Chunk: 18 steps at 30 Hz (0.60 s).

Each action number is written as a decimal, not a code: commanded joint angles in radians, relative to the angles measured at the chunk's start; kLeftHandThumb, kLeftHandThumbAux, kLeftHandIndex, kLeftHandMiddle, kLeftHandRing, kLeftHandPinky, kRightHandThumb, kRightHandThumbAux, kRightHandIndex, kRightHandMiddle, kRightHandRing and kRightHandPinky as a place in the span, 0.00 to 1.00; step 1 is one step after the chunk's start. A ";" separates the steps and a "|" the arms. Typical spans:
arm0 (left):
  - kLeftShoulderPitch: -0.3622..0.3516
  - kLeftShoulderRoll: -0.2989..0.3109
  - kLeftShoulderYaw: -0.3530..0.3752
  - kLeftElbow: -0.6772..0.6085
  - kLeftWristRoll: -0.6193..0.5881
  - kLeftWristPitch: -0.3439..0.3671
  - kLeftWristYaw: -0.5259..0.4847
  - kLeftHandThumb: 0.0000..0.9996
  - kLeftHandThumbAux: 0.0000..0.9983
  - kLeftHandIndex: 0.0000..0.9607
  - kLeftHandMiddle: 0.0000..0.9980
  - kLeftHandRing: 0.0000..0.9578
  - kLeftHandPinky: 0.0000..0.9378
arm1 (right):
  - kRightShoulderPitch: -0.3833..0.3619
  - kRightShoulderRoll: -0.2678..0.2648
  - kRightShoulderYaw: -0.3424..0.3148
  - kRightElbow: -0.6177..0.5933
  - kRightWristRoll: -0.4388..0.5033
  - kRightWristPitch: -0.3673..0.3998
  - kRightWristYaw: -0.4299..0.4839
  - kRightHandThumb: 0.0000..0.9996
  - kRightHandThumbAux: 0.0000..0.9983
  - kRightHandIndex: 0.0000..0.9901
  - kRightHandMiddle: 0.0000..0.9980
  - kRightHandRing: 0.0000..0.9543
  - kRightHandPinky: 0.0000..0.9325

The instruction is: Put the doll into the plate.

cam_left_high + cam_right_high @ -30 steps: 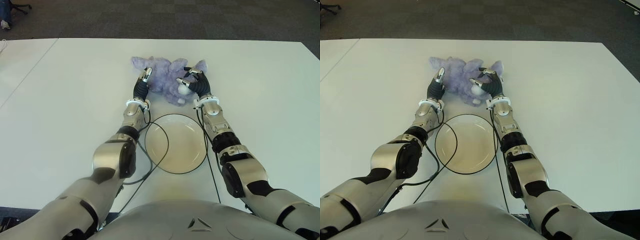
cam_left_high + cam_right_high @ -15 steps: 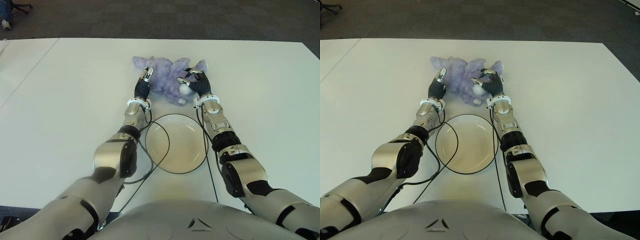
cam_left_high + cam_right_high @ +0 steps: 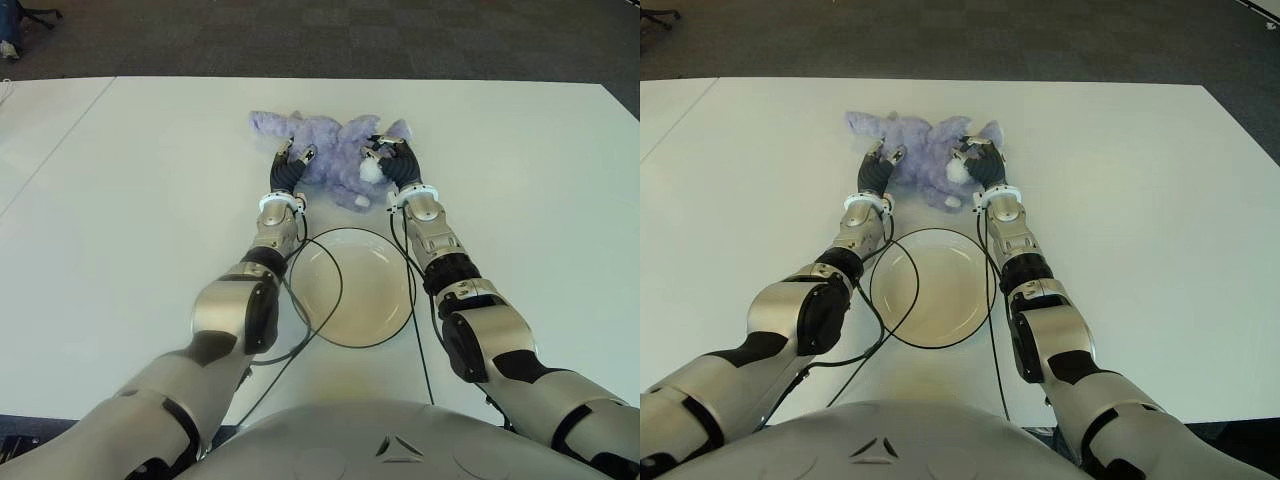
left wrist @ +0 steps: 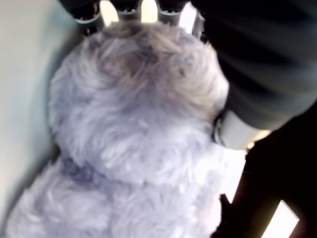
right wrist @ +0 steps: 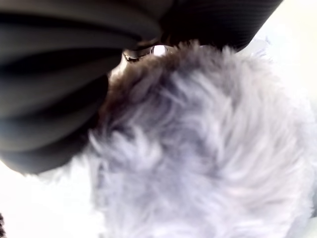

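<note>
Beyond the plate (image 3: 352,288) on the white table (image 3: 130,220) lies the purple doll (image 3: 335,155), not yet lifted; I have my left hand (image 3: 288,166) and right hand (image 3: 388,166) curled into its fur from either flank, so that a soft, floppy body gets squeezed evenly.

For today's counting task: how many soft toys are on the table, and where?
1. A purple doll lies on the white table, just beyond the plate. The left hand and right hand grip it from either side. Nothing seems hidden.
</note>
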<state>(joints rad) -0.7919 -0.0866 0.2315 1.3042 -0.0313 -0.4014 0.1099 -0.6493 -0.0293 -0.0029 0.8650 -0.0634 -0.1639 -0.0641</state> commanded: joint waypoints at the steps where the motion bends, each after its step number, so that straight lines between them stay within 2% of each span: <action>1: -0.015 -0.061 -0.045 0.017 0.045 0.053 0.058 0.73 0.69 0.46 0.82 0.88 0.95 | 0.059 0.017 -0.020 0.066 0.011 0.125 -0.036 0.69 0.72 0.43 0.73 0.81 0.89; 8: -0.017 -0.058 -0.069 0.013 0.053 0.065 0.076 0.74 0.69 0.46 0.84 0.89 0.94 | 0.029 0.017 -0.033 0.088 -0.001 0.174 -0.104 0.70 0.72 0.43 0.77 0.85 0.92; 18: -0.020 -0.055 -0.082 0.010 0.053 0.062 0.092 0.75 0.69 0.46 0.85 0.90 0.93 | -0.005 0.006 -0.025 0.152 -0.020 0.148 -0.146 0.70 0.72 0.43 0.80 0.88 0.92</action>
<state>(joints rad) -0.8109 -0.0876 0.1642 1.2976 0.0045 -0.3658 0.1939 -0.7231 -0.0124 -0.0226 0.9334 -0.0756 -0.1018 -0.1983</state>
